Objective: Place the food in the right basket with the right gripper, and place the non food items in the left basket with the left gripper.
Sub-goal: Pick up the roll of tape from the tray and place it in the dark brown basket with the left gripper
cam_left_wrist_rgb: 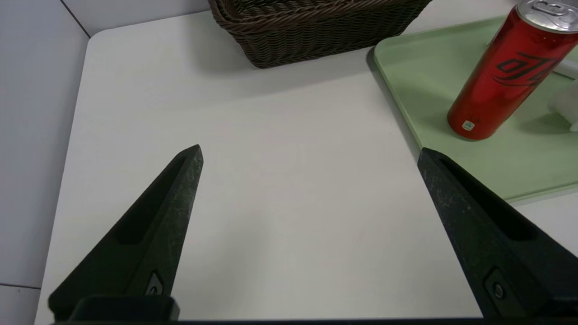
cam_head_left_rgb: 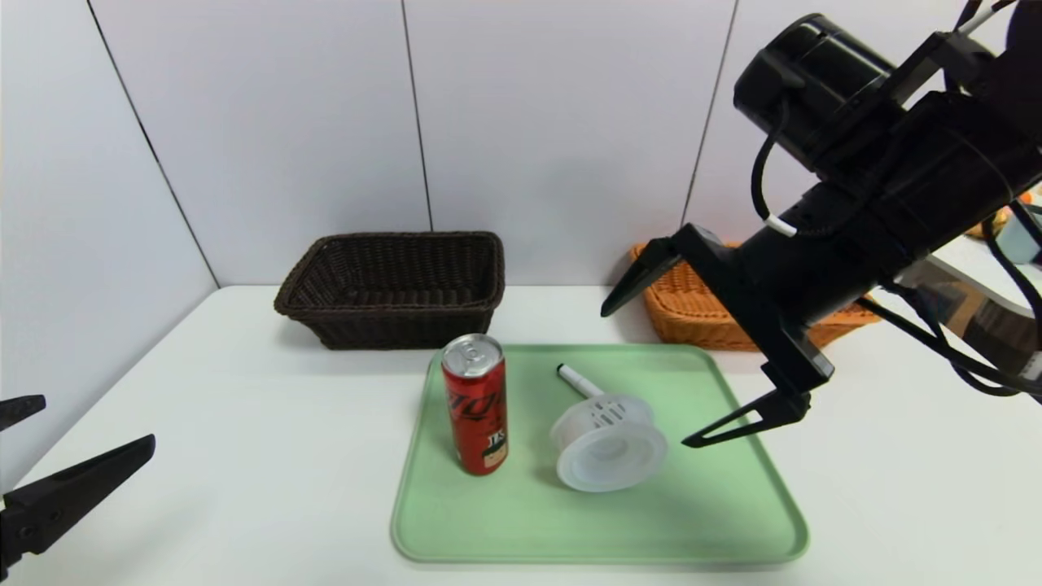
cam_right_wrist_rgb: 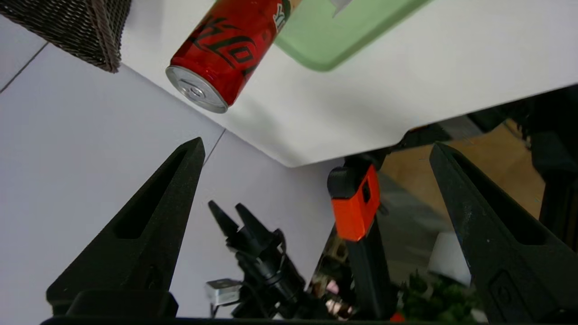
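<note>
The food, a slim red can (cam_head_left_rgb: 476, 404), stands upright at the left end of a green tray (cam_head_left_rgb: 733, 521). Beside it lie the non food items: a white slotted strainer (cam_head_left_rgb: 606, 439) on its side, and behind it a white marker (cam_head_left_rgb: 578, 380). My right gripper (cam_head_left_rgb: 647, 378) hangs open above the tray's right part, empty, to the right of the strainer. The left gripper (cam_head_left_rgb: 96, 420) is open and empty high above the table's left front. The dark brown left basket (cam_head_left_rgb: 395, 289) stands at the back; the orange right basket (cam_head_left_rgb: 692, 313) is partly hidden behind my right arm.
White wall panels close off the table at the back and on the left. In the left wrist view the open left gripper (cam_left_wrist_rgb: 309, 151) hovers over bare table, with the tray's edge (cam_left_wrist_rgb: 415, 76) and the can (cam_left_wrist_rgb: 510, 76) off to one side.
</note>
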